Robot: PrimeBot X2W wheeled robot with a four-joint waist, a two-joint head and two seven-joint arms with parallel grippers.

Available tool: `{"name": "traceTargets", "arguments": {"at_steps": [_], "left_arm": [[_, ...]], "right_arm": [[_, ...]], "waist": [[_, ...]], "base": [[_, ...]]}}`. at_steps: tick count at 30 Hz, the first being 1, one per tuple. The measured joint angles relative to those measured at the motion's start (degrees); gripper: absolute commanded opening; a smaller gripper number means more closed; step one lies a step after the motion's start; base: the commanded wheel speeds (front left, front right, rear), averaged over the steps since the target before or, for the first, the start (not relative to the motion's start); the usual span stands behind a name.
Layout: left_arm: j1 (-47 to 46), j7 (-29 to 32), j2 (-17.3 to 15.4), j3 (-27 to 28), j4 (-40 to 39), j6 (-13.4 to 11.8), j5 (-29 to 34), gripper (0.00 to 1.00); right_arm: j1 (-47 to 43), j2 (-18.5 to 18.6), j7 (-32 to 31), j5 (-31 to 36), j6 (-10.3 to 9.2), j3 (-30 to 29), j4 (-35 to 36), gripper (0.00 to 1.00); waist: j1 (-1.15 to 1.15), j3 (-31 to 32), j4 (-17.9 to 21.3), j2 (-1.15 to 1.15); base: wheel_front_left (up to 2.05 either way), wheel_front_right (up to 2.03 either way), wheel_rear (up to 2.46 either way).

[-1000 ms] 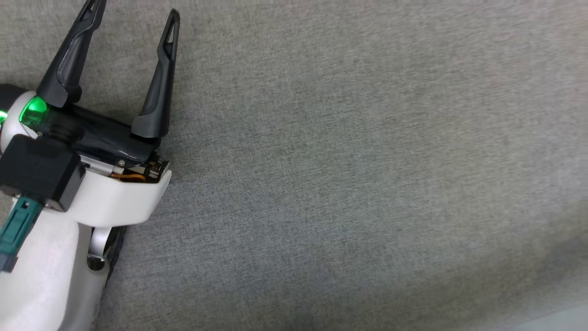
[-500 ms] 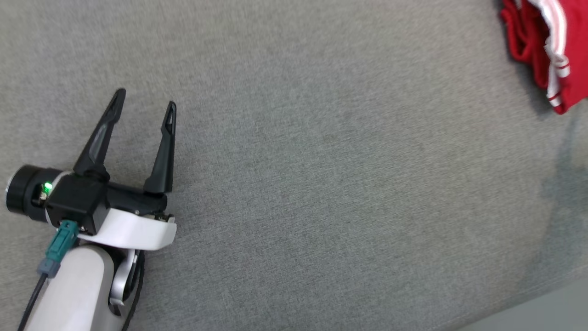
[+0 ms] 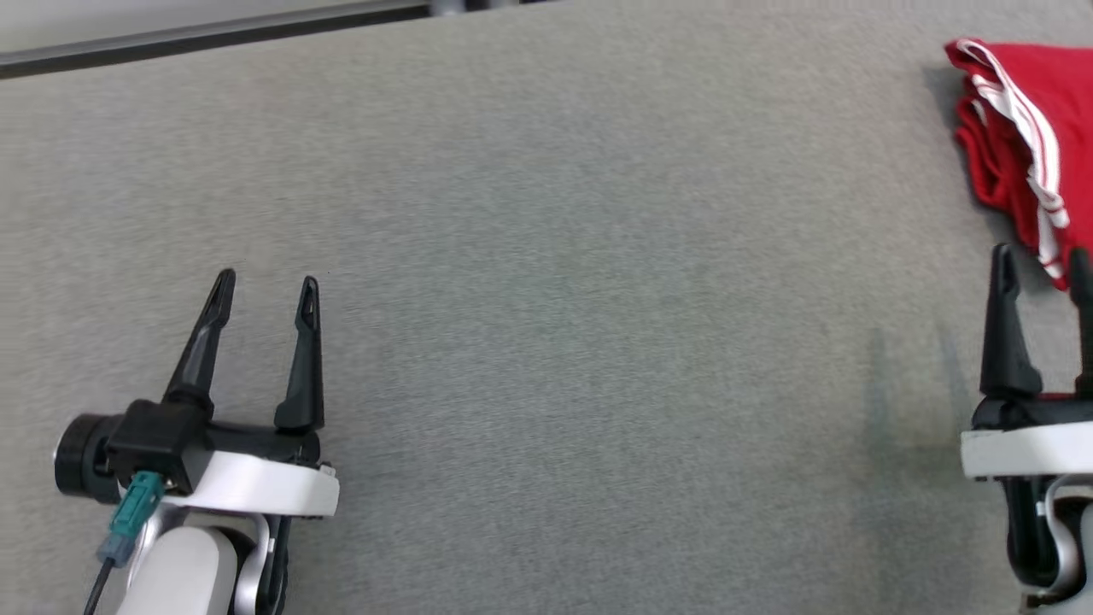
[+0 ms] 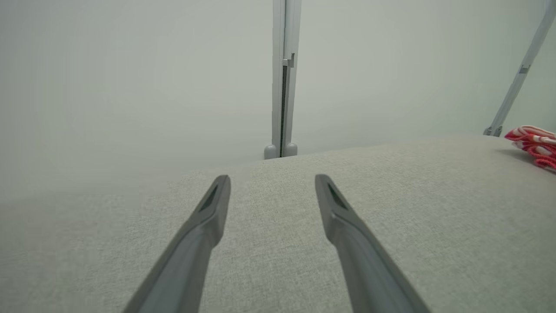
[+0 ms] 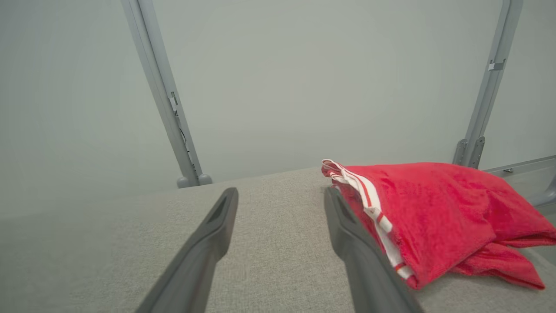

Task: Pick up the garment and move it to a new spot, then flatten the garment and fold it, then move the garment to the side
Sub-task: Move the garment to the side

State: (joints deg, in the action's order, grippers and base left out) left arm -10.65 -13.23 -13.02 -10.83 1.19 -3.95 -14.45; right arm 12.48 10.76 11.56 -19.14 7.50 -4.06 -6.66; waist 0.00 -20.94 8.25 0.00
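- The garment [image 3: 1029,128], red cloth with white stripes along an edge, lies bunched in a loose fold at the far right of the grey fabric-covered counter [image 3: 598,299]. The head view's right edge cuts it off.
- In the right wrist view the garment [image 5: 438,208] rests on the counter as a thick folded heap. The striped hem faces left and a lower layer sticks out at the right.
- The right gripper [image 3: 1042,253] sits at the lower right of the head view with its fingers spread apart and nothing between them. Its tips reach the near corner of the garment, but whether they touch the cloth cannot be told.
- Seen from its own wrist, the right gripper [image 5: 281,191] has bare counter between its fingers, and the right-hand finger overlaps the striped hem.
- The left gripper [image 3: 267,280] is at the lower left, well apart from the garment. Its fingers are released and empty above bare counter.
- In the left wrist view the left gripper [image 4: 272,178] points towards a grey upright post [image 4: 282,87] at the counter's far edge. The garment [image 4: 532,143] shows as a small red shape at the right.
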Motion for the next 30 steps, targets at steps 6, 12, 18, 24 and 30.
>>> {"name": "traceTargets", "arguments": {"at_steps": [6,12,18,24,30], "left_arm": [[3.21,-1.01,1.6,0.93,3.15,-0.77,-1.63,1.0],[6.2,-1.51,2.09,1.48,4.89,-0.8,-2.35,1.0],[8.93,-1.65,1.97,1.52,6.41,-0.54,-2.7,1.0],[12.34,-1.56,1.2,1.05,7.95,0.01,-2.79,1.0],[14.22,-0.38,0.46,0.42,8.12,0.42,-2.97,1.0]], "right_arm": [[-4.97,-3.23,-5.41,2.57,-0.01,1.59,7.15,1.0],[-9.08,-4.59,-8.16,4.71,-0.01,2.2,9.73,1.0],[-13.8,-5.38,-9.91,5.36,-0.01,2.82,10.85,1.0],[-18.89,-5.89,-11.65,6.12,-0.01,2.85,11.27,1.0],[-21.7,-6.27,-12.89,6.83,-0.01,3.13,12.52,1.0]], "waist": [[0.0,3.42,-6.67,0.0],[0.0,7.3,-10.19,0.0],[0.0,11.8,-11.22,0.0],[0.0,17.15,-11.23,0.0],[0.0,21.45,-10.94,0.0]], "base": [[0.0,0.0,0.0],[0.0,0.0,0.0],[0.0,0.0,0.0],[0.0,0.0,0.0],[0.0,0.0,0.0]]}}
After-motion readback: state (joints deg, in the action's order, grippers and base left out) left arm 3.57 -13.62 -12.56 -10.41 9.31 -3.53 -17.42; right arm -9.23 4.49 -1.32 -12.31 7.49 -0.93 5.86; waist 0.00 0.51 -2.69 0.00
